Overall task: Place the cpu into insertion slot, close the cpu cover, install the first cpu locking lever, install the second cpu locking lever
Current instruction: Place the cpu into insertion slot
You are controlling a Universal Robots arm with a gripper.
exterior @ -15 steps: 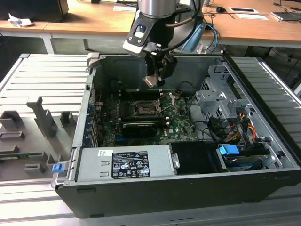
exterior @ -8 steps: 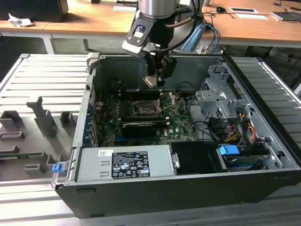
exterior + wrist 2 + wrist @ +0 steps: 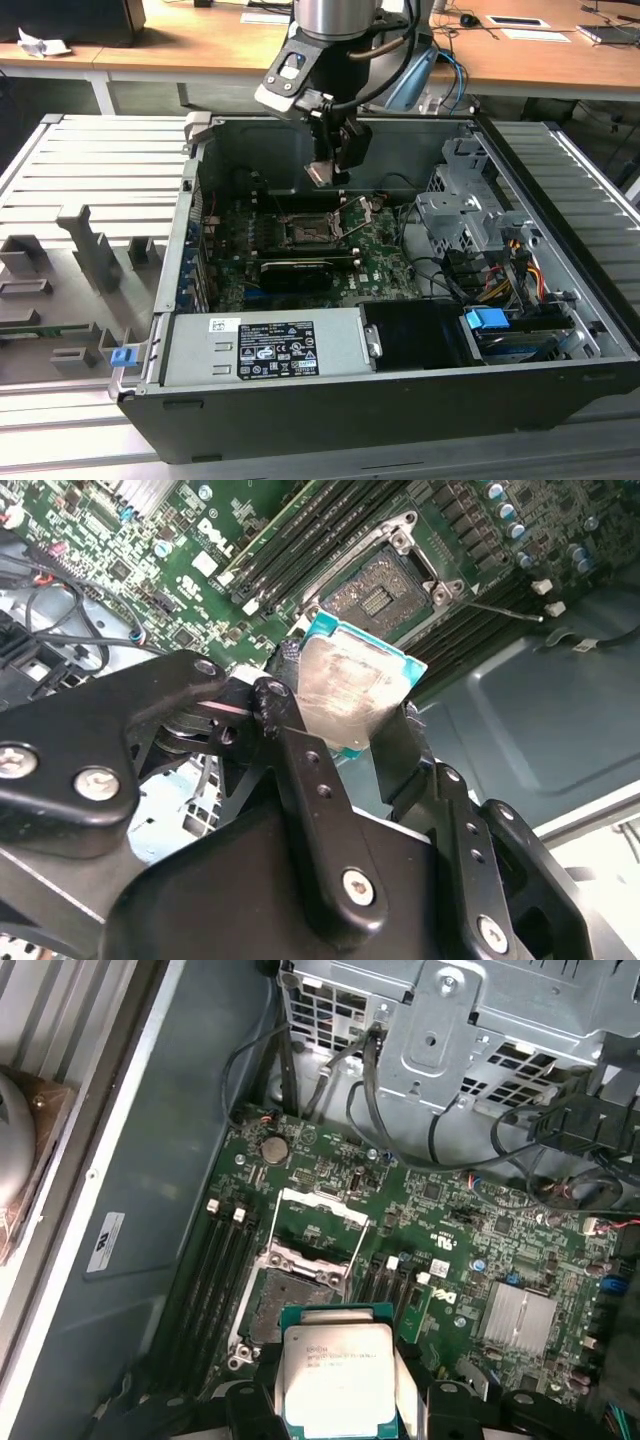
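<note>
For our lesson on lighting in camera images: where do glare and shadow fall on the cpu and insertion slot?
Second wrist view: strong glare washes the metal top of the cpu, held in the gripper. First wrist view: the cpu is evenly lit, mild sheen. Exterior view: the insertion slot sits dim inside the case.

I'm looking into an open computer case (image 3: 400, 420) that is lying on a grey ridged table (image 3: 90, 170).
Inside, I'm seeing a green motherboard (image 3: 385, 262) lying flat, long black memory slots (image 3: 295, 272) sitting across it, and a silver power supply (image 3: 265, 345) sitting along the near wall. A metal drive cage (image 3: 462, 205) is standing toward the exterior view's right, with orange and yellow wires (image 3: 525, 275) and a blue connector (image 3: 488, 322) sitting near it. Wooden desks (image 3: 200, 45) are running behind.
</note>
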